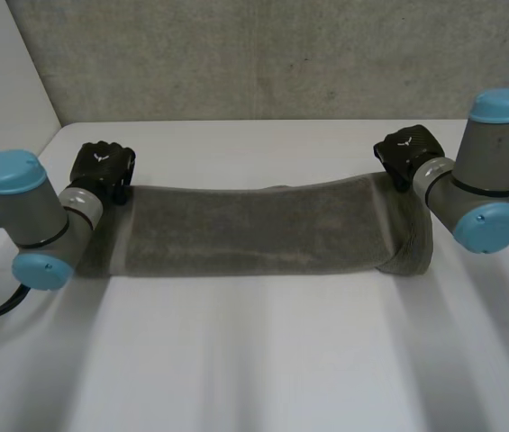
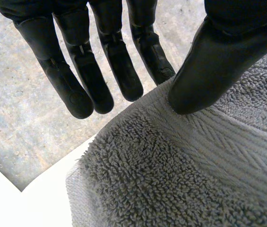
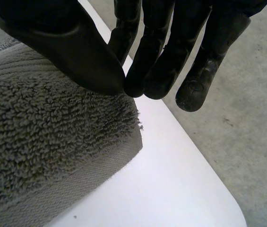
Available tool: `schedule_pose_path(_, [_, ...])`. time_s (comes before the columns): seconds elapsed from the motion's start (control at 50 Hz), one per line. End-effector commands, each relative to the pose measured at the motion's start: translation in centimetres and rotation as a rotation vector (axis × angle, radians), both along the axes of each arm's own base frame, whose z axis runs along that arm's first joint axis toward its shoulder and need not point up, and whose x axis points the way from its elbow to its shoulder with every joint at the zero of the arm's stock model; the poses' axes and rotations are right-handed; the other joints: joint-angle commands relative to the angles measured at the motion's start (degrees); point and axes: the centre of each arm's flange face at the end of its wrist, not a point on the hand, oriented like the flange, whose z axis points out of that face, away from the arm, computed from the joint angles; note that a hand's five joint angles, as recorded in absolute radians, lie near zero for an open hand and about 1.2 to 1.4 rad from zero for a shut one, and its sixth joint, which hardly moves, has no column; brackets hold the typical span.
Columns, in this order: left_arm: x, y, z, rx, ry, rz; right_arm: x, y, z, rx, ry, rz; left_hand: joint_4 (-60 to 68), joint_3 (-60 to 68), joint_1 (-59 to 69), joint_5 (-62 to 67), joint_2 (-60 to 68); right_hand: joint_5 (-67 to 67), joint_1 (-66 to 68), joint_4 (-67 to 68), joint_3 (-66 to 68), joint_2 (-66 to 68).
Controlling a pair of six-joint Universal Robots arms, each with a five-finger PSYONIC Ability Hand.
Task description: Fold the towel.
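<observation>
The towel (image 1: 254, 229) spans the desk (image 1: 254, 360) left to right, with the left hand (image 1: 101, 171) and right hand (image 1: 405, 151) each pinching 1 far corner; keep both pinches firm and move them level together so the edges meet squarely.

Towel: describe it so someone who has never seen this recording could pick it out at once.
On the white table, between the arms, lies a long grey towel stretched from side to side. The left hand is at one far corner and the right hand at the other. Its looped pile sets it apart from the smooth table.
</observation>
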Motion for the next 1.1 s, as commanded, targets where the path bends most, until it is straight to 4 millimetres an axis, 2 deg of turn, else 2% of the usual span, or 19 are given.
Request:
schedule_pose_path(0.02, [-0.3,-1.7,-0.4,-0.029,0.003,0.032,0.5,-2.2,-1.6,-0.04,0.001,-0.023,2.16,0.79,2.25,1.81,2.05,2.03,2.83,3.0,3.23,2.6])
schedule_pose_path(0.2, [-0.8,-3.0,-0.9,-0.057,0.009,0.03,0.8,-3.4,-2.7,-0.07,-0.01,-0.027,2.16,0.79,2.25,1.81,2.05,2.03,2.83,3.0,3.23,2.6])
schedule_pose_path(0.22, [-0.8,-2.9,-1.0,-0.054,0.008,0.029,0.8,-3.6,-3.0,-0.072,-0.01,-0.027,2.16,0.79,2.25,1.81,2.05,-8.07,-7.27,-7.1,-6.87,-7.5])
schedule_pose_path(0.24, [-0.8,-2.9,-1.0,-0.054,0.008,0.029,0.8,-3.6,-3.0,-0.072,-0.01,-0.027,2.16,0.79,2.25,1.81,2.05,-8.17,-7.37,-7.2,-6.97,-7.6])
schedule_pose_path(0.26, [-1.0,-2.7,-1.0,-0.051,0.008,0.026,0.8,-3.7,-3.2,-0.07,-0.01,-0.031,-7.14,-8.51,-7.05,-7.49,-7.25,-48.14,-47.34,-47.17,-46.94,-47.56])
schedule_pose_path(0.28, [-1.3,-2.4,-1.0,-0.041,0.006,0.02,0.8,-3.7,-3.2,-0.072,-0.009,-0.037,-36.54,-37.91,-36.45,-36.89,-36.66,-67.97,-67.17,-67.0,-66.77,-67.4])
schedule_pose_path(0.3, [-1.3,-2.4,-1.0,-0.041,0.006,0.02,0.8,-3.7,-3.2,-0.072,-0.009,-0.037,-36.84,-38.21,-36.75,-37.19,-36.95,-67.97,-67.17,-67.0,-66.77,-67.4])
schedule_pose_path(0.32, [-1.8,-1.9,-0.9,-0.028,0.004,0.008,1.0,-3.6,-2.9,-0.076,-0.014,-0.04,-55.82,-57.2,-55.74,-56.17,-55.94,-67.97,-67.17,-67.0,-66.77,-67.4])
schedule_pose_path(0.34, [-1.8,-1.9,-0.9,-0.028,0.004,0.007,1.5,-3.3,-2.5,-0.081,-0.02,-0.033,-56.01,-57.39,-55.93,-56.36,-56.13,-67.97,-67.17,-67.0,-66.77,-67.4])
schedule_pose_path(0.36, [-2.4,-1.4,-0.5,-0.018,0.002,-0.005,1.5,-3.3,-2.5,-0.081,-0.02,-0.033,-67.67,-69.05,-67.58,-68.02,-67.79,-67.97,-67.17,-67.0,-66.77,-67.4])
schedule_pose_path(0.5, [-1.7,0.2,1.8,0.021,-0.01,0.047,2.0,-1.0,3.1,-0.077,-0.116,-0.021,-67.28,-68.66,-67.2,-67.63,-67.4,-67.97,-67.17,-67.0,-66.77,-67.4])
schedule_pose_path(0.52, [-1.4,0.7,2.6,0.023,-0.009,0.064,2.0,-1.0,3.1,-0.077,-0.117,-0.021,-66.95,-68.33,-66.86,-67.3,-67.07,-67.97,-67.17,-67.0,-66.77,-67.4])
schedule_pose_path(0.56, [-1.1,1.4,3.5,0.022,-0.008,0.075,1.5,0.6,5.1,-0.052,-0.152,-0.022,-66.78,-68.15,-66.69,-67.13,-66.89,-67.97,-67.17,-67.0,-66.77,-67.4])
schedule_pose_path(0.68, [0.3,4.8,5.9,0.015,-0.004,0.091,0.4,3.6,6.1,0.004,-0.136,-0.03,-66.78,-68.15,-66.69,-67.13,-66.89,-67.97,-67.17,-67.0,-66.77,-67.4])
schedule_pose_path(0.72, [0.5,5.7,6.3,0.006,-0.002,0.092,-0.5,5.6,5.5,0.058,-0.116,-0.043,-66.61,-67.99,-66.53,-66.96,-66.73,-67.97,-67.17,-67.0,-66.77,-67.4])
schedule_pose_path(0.78, [1.3,7.3,6.7,-0.002,0.001,0.1,-1.0,6.5,5.1,0.087,-0.114,-0.049,-66.61,-67.99,-66.53,-66.96,-66.73,-67.97,-67.17,-67.0,-66.77,-67.4])
schedule_pose_path(0.88, [2.2,9.1,6.6,-0.018,0.01,0.115,-2.7,9.5,2.3,0.168,-0.094,-0.075,-66.61,-67.99,-66.53,-66.96,-66.73,-67.97,-67.17,-67.0,-66.77,-67.4])
schedule_pose_path(1.0, [2.5,11.0,5.1,-0.017,0.014,0.117,-3.3,10.3,-0.4,0.187,-0.089,-0.086,-66.44,-67.82,-66.36,-66.79,-66.56,-59.31,-58.51,-58.34,-58.11,-58.73])
schedule_pose_path(1.1, [2.3,11.6,4.0,-0.031,0.018,0.109,-4.7,8.9,-3.8,0.187,-0.111,-0.132,-66.44,-67.82,-66.36,-66.79,-66.56,-52.09,-51.29,-51.12,-50.89,-51.52])
